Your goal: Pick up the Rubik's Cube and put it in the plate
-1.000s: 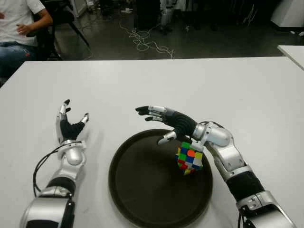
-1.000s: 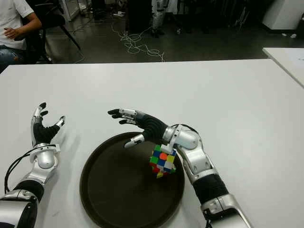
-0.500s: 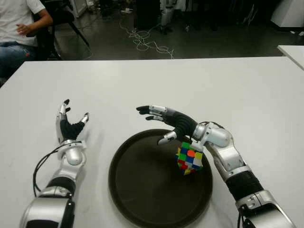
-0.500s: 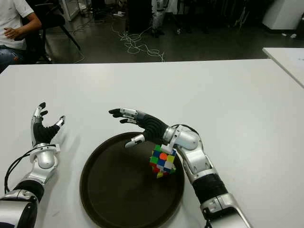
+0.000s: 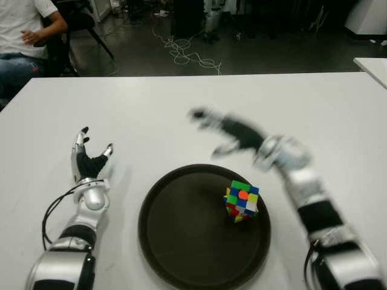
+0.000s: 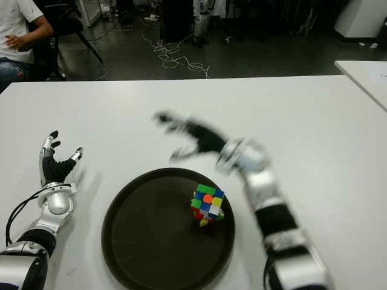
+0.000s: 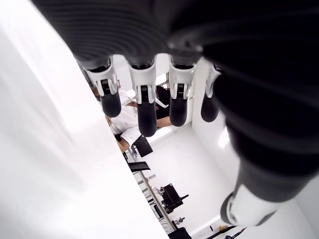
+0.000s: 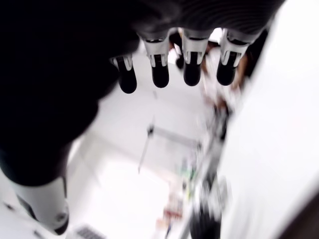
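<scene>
Left black-and-silver robot hand (image 5: 89,162) shows over the white table (image 5: 151,109), fingers spread, empty, well left of the plate. Round dark brown plate (image 5: 181,241) sits between the two hands. Multicoloured Rubik's Cube (image 5: 242,200) lies inside the plate, below and clear of the right hand. Right black-and-silver robot hand (image 5: 233,134) is blurred above the plate's far rim, fingers extended, holding nothing.

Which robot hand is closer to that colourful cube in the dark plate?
The right robot hand: it hovers open just beyond the Rubik's Cube, past the plate rim. The left robot hand shows far off to the cube's left, over the table.
</scene>
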